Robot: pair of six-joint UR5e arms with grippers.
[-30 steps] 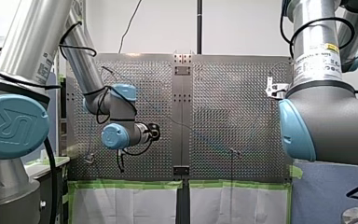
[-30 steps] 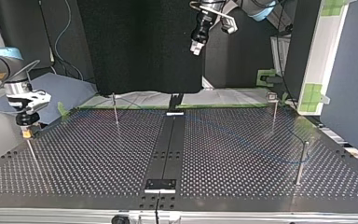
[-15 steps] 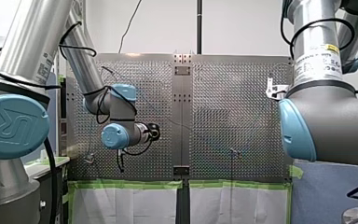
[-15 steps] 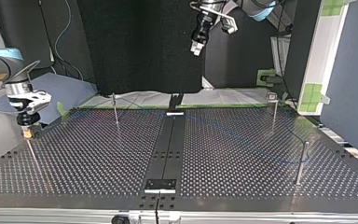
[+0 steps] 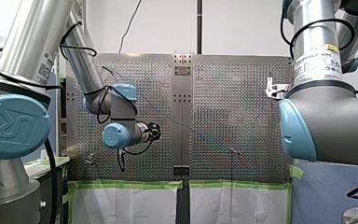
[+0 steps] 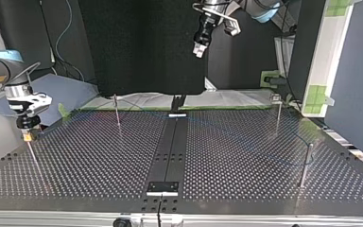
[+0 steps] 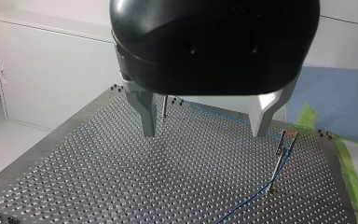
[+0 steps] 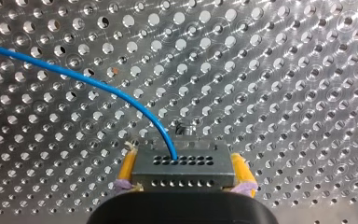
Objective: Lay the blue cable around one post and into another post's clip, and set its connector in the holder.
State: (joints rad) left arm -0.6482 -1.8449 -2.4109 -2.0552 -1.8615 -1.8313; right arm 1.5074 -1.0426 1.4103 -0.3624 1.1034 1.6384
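The connector [image 8: 182,171] is pinched by the right gripper [image 8: 182,161], at the table's [image 6: 99,163] nine o'clock in the top view. The left gripper [image 7: 204,133] is spread, empty. If the blue cable [image 8: 98,84] is tensioned, the connector may be twisted loose.

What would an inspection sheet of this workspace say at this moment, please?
Surface: perforated table with a black centre strip.
Job's things: the blue cable leaves the connector and, in the left wrist view, runs up to the top of a clip post; a plain post stands apart; holder not identified.
Clutter: nothing seen.
Claws: right claw shut on the connector, a yellow pad on each side; left claw open and empty, above the table.
Cables: black arm cables loop along my left arm.
Surroundings: green tape along the table's edge; white cabinet beyond it.
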